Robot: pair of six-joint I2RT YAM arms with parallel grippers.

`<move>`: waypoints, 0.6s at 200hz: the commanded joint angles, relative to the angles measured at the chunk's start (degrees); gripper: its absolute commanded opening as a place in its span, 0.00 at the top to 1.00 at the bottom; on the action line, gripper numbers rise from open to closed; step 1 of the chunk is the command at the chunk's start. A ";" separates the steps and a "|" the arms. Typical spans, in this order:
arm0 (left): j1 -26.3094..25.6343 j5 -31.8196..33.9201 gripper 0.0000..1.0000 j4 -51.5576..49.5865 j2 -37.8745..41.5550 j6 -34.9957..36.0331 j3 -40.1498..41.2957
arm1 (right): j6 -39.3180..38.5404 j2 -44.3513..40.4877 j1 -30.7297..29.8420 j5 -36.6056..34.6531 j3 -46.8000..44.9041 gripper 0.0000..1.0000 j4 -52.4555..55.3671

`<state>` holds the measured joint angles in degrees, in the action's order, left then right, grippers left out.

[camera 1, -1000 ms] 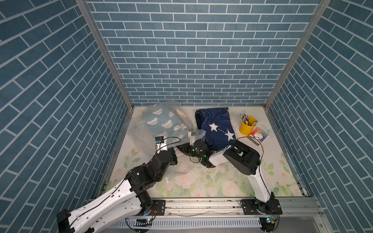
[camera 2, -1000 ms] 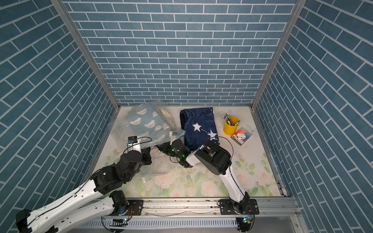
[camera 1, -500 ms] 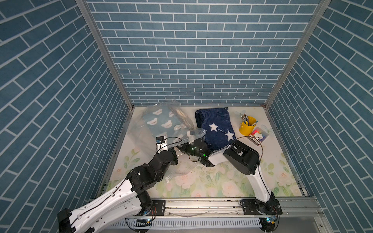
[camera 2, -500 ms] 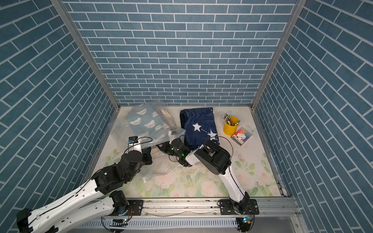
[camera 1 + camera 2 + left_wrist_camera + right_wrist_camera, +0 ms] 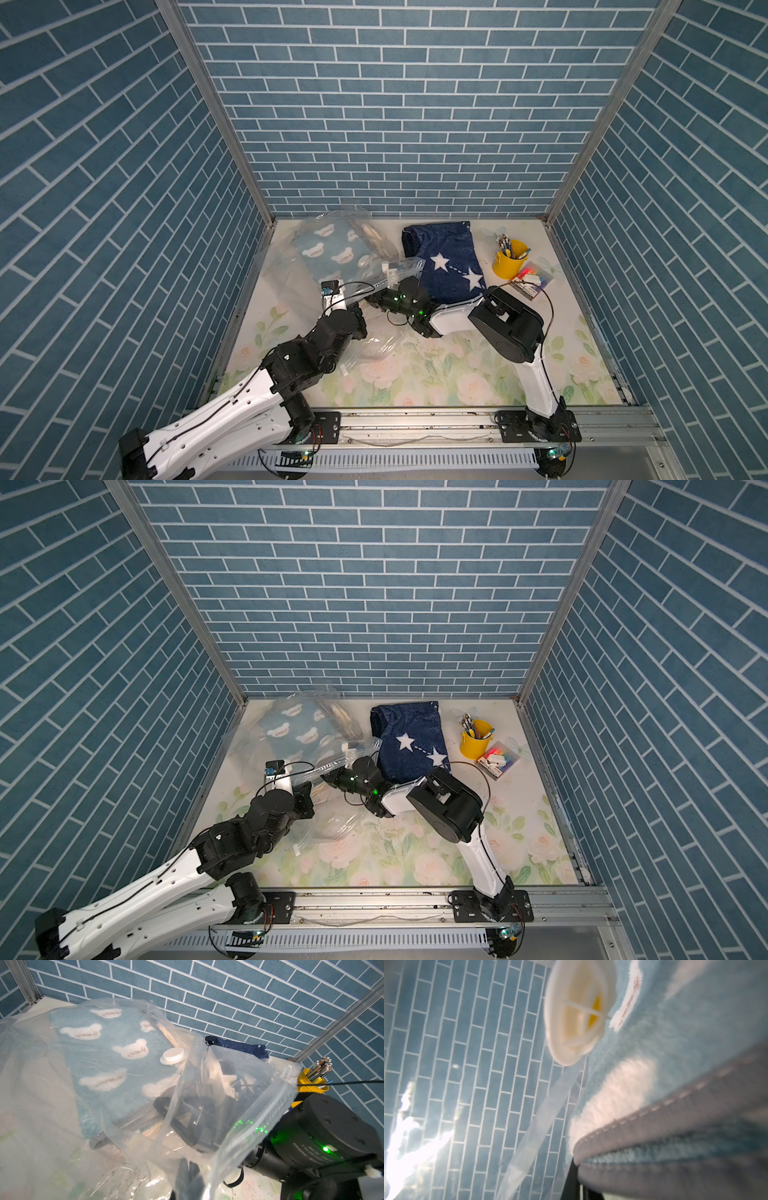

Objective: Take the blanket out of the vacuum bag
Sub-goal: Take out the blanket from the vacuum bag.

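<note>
The vacuum bag (image 5: 291,282) is laid on the rear left part of the tabletop (image 5: 457,365), with its open mouth turned toward the arms. The blanket (image 5: 332,253), light blue with white bear motifs, is contained inside the bag, beneath the round white valve cap (image 5: 172,1056). The left pincer (image 5: 188,1176) is closed on the plastic edge of the bag mouth, which is held raised. The right pincer (image 5: 328,776) is inserted through the mouth and is closed on the grey stitched hem of the blanket. A navy star-patterned cloth (image 5: 449,266) is positioned just beside the bag. A yellow cup (image 5: 509,266) of pencils is located near the right wall.
</note>
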<state>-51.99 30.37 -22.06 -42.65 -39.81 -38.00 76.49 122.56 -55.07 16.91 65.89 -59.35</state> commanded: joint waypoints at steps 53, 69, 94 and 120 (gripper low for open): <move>0.13 1.21 0.98 -0.13 -0.63 1.78 -1.73 | -2.97 -2.88 0.52 1.29 -0.74 0.76 -0.35; 0.18 1.39 0.99 -0.47 -0.59 2.06 -2.31 | -2.86 -3.45 0.49 1.46 -2.96 0.74 -0.83; 0.13 2.29 0.99 -1.65 -0.41 2.31 -3.05 | -1.04 -5.33 0.55 1.92 -7.59 0.72 -3.95; 0.13 3.09 0.98 -2.11 -0.06 2.37 -3.14 | -1.05 -6.55 0.38 2.42 -8.61 0.72 -4.05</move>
<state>-52.01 31.05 -22.83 -43.24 -38.26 -39.68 75.22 119.11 -54.81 18.28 57.47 -60.07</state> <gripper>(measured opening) 0.054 0.280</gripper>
